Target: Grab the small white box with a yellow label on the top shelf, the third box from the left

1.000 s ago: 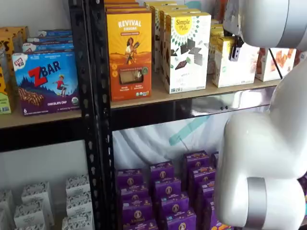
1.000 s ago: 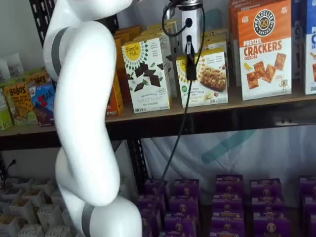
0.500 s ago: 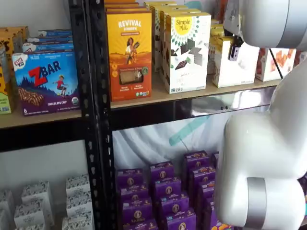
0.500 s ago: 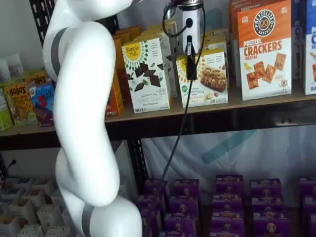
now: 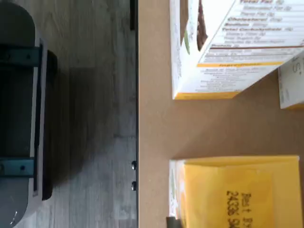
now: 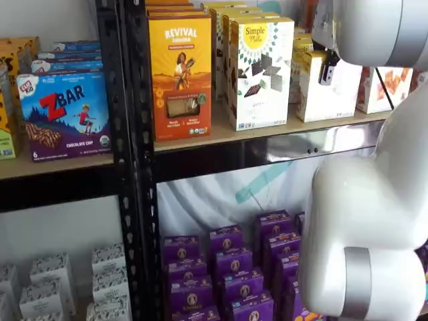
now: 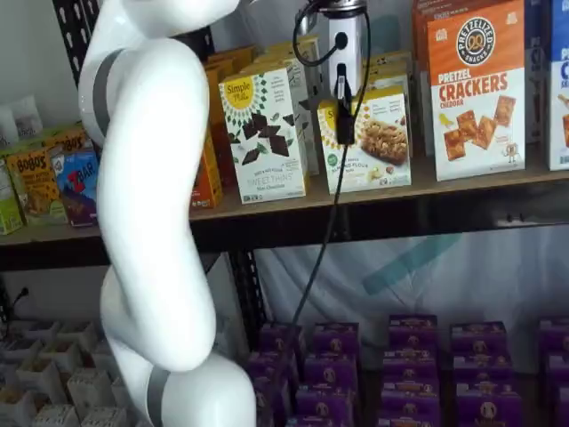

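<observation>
The small white box [image 7: 380, 140], with a yellow round logo and yellow side, stands on the top shelf [image 7: 462, 184] between the taller Simple Mills box [image 7: 263, 133] and the pretzel cracker box [image 7: 476, 89]. It also shows in a shelf view [image 6: 332, 90]. My gripper [image 7: 343, 133] hangs astride the box's left part. Only a black finger shows, side-on, with a cable beside it. In a shelf view the gripper [image 6: 326, 77] overlaps the box's upper front. The wrist view shows the box's yellow top [image 5: 237, 190] on the tan board [image 5: 152, 133].
The white arm [image 7: 147, 222] fills the left of one shelf view and the right of the other [image 6: 368, 200]. A Revival box [image 6: 179, 73] and ZBar box [image 6: 63, 114] stand further left. Purple boxes [image 7: 409, 356] fill the lower shelf.
The arm has barely shifted. The gripper stays astride the small white box.
</observation>
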Available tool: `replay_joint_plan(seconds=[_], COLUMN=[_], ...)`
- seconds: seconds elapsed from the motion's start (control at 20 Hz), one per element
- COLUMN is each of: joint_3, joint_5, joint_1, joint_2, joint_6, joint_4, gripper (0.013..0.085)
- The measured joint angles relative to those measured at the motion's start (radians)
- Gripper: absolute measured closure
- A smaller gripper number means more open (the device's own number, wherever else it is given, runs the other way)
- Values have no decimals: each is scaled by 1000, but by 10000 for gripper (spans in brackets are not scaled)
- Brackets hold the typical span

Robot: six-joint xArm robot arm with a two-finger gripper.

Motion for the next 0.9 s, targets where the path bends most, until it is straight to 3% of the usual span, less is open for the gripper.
replay_joint_plan(seconds=[0.15, 0.2, 0.5, 0.9], joint_3=[0, 0, -17, 42], joint_5=[2, 4, 49, 88], joint_1=[-2, -2, -7, -22], joint_2=[-1, -1, 3, -72], joint_6=[-1, -2, -3, -9], joint_4=[2, 2, 7, 34], gripper=[610, 650, 650, 650])
